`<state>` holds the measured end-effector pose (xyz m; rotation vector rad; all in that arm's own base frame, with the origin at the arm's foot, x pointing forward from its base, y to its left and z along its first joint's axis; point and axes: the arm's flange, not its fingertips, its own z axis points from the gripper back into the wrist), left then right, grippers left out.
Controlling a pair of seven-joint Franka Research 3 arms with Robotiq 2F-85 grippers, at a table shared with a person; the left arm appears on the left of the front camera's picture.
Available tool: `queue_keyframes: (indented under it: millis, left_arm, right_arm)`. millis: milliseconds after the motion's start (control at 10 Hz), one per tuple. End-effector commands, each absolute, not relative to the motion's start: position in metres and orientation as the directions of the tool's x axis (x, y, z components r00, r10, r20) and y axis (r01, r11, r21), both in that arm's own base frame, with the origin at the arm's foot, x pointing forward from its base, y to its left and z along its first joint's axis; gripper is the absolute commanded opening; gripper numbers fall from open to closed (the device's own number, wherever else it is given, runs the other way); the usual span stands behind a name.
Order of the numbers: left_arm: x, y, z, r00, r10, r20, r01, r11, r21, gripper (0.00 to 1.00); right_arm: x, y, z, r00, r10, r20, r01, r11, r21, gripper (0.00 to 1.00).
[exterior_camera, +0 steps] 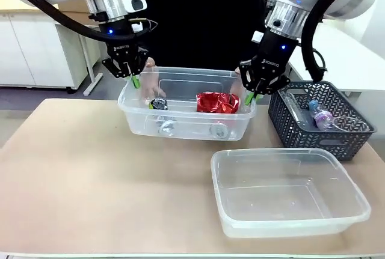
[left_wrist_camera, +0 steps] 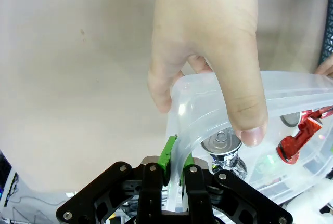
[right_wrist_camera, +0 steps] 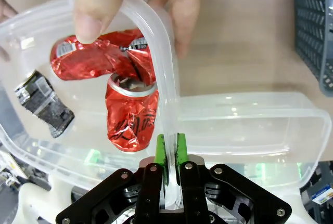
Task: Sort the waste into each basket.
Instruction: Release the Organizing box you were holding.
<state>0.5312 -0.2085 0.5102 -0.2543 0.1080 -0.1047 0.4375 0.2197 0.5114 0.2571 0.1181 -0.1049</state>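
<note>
Front view: the left claw (exterior_camera: 136, 81) and right claw (exterior_camera: 249, 97) each pinch an end rim of the far clear tub (exterior_camera: 189, 124), which holds red cans (exterior_camera: 218, 103) and a dark can (exterior_camera: 159, 104). A second tub (exterior_camera: 283, 226) sits nearer on the tabletop (exterior_camera: 90, 181).

Left wrist view: green pads (left_wrist_camera: 167, 154) clamp the rim beside a person's hand (left_wrist_camera: 208, 52).

Right wrist view: the pads clamp the rim, and the red cans lie inside.

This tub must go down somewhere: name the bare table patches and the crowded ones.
Bare: the wide table stretch left of the empty tub, nearer than the tub of cans. Crowded: the right, where the grey basket flanks both tubs, and the can tub's ends, clamped by the left gripper and right gripper beside a person's hands.
</note>
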Motion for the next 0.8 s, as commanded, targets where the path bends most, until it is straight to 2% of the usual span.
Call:
queue_keyframes:
  millis: [0, 200, 300, 400, 500, 600, 700]
  left_arm:
    - [0.527, -0.211, 0.512, 0.991, -0.104, -0.083, 0.078, 0.958, -0.276, 0.06]
    - [0.527, -0.211, 0.512, 0.991, -0.104, -0.083, 0.078, 0.958, -0.276, 0.06]
    - [0.531, -0.208, 0.510, 0.989, -0.117, -0.094, 0.089, 0.963, -0.256, 0.48]
    - [0.531, -0.212, 0.514, 0.989, -0.125, -0.080, 0.100, 0.959, -0.264, 0.64]
    - [0.529, -0.214, 0.517, 0.990, -0.120, -0.075, 0.095, 0.957, -0.273, 1.00]
    - [0.524, -0.214, 0.520, 0.991, -0.119, -0.060, 0.100, 0.959, -0.264, 1.00]
    - [0.513, -0.210, 0.526, 0.993, -0.110, -0.034, 0.097, 0.959, -0.266, 1.00]
  right_arm:
    - [0.435, 0.222, 0.512, 0.988, -0.087, -0.131, 0.118, 0.960, 0.253, 0.08]
    - [0.435, 0.222, 0.512, 0.988, -0.087, -0.131, 0.118, 0.960, 0.253, 0.08]
    - [0.438, 0.220, 0.511, 0.988, -0.088, -0.130, 0.118, 0.962, 0.247, 0.22]
    - [0.426, 0.207, 0.519, 0.990, -0.121, -0.065, 0.135, 0.944, 0.301, 0.65]
    - [0.419, 0.201, 0.526, 0.993, -0.118, -0.016, 0.116, 0.932, 0.343, 0.78]
    - [0.416, 0.195, 0.530, 0.992, -0.123, 0.034, 0.100, 0.918, 0.383, 1.00]
    - [0.413, 0.188, 0.534, 0.985, -0.140, 0.105, 0.080, 0.892, 0.445, 1.00]
